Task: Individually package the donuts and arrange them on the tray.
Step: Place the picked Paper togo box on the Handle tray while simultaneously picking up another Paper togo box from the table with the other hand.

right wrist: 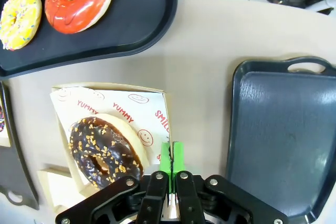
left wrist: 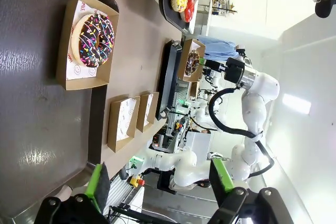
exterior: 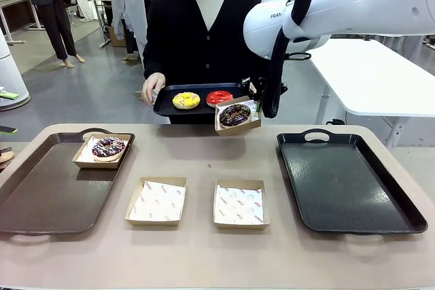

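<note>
A person holds a small black tray (exterior: 163, 105) at the table's far edge, with a yellow donut (exterior: 185, 100) and a glossy red donut (exterior: 219, 97) on it. Beside that tray my right gripper (exterior: 257, 106) holds a cardboard box (exterior: 239, 129) in the air, shut on its side wall (right wrist: 169, 129). In the box lies a chocolate donut with pale bits (right wrist: 105, 150). A chocolate donut with coloured sprinkles (exterior: 109, 147) sits boxed on the brown tray (exterior: 41, 195) at the left. My left gripper (left wrist: 160, 182) hangs open above that tray, holding nothing.
Two empty lined boxes (exterior: 157, 201) (exterior: 240, 204) stand side by side at the table's middle front. A large black tray (exterior: 346, 181) lies bare at the right. The person's hand (exterior: 152, 87) grips the small tray's left end.
</note>
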`<action>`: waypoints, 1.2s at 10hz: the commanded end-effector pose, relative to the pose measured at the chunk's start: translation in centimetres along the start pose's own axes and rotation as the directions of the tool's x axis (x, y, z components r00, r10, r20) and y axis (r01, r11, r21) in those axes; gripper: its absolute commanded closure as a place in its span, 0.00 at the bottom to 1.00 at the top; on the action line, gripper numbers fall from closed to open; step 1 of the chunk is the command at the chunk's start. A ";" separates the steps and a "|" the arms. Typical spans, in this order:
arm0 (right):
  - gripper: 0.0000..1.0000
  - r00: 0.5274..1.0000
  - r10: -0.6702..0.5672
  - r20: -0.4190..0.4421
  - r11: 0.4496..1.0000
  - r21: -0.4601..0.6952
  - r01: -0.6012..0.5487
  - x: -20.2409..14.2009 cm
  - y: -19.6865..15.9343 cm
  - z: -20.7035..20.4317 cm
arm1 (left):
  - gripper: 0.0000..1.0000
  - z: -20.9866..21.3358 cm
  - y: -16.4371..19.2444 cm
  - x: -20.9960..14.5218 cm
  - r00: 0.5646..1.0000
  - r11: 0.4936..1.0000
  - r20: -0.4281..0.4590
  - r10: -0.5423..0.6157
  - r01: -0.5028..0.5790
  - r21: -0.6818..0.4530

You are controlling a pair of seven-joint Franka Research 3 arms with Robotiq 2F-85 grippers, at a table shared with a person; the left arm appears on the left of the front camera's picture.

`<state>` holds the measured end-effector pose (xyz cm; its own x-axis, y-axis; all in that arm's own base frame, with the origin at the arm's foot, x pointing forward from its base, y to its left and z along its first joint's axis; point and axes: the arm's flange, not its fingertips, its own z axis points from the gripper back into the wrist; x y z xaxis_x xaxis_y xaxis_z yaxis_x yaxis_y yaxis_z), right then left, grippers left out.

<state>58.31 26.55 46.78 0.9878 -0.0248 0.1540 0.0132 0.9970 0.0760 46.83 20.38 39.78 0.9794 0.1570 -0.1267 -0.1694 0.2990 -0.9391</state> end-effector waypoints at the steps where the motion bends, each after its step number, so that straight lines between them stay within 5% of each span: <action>1: 1.00 1.000 -0.003 0.003 1.000 -0.001 0.003 0.1 -0.2 0.2 | 0.00 0.2 0.0 -0.1 1.000 1.000 -0.010 -0.016 0.016 -0.007; 8: 0.99 1.000 0.000 0.000 1.000 0.000 0.000 0.0 0.0 0.0 | 0.00 0.0 0.0 0.0 1.000 1.000 0.000 0.000 0.000 0.000; 12: 0.99 0.998 0.066 0.005 0.998 0.005 -0.066 -3.8 -7.4 6.7 | 0.00 -2.8 -7.7 -2.7 0.997 0.927 -0.041 -0.072 0.082 0.365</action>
<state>55.79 22.00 51.29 0.9839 0.0458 0.1726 -0.0573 0.9964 0.0625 46.75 17.65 45.04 0.9923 0.1024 -0.0692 -0.1139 0.5403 -0.8338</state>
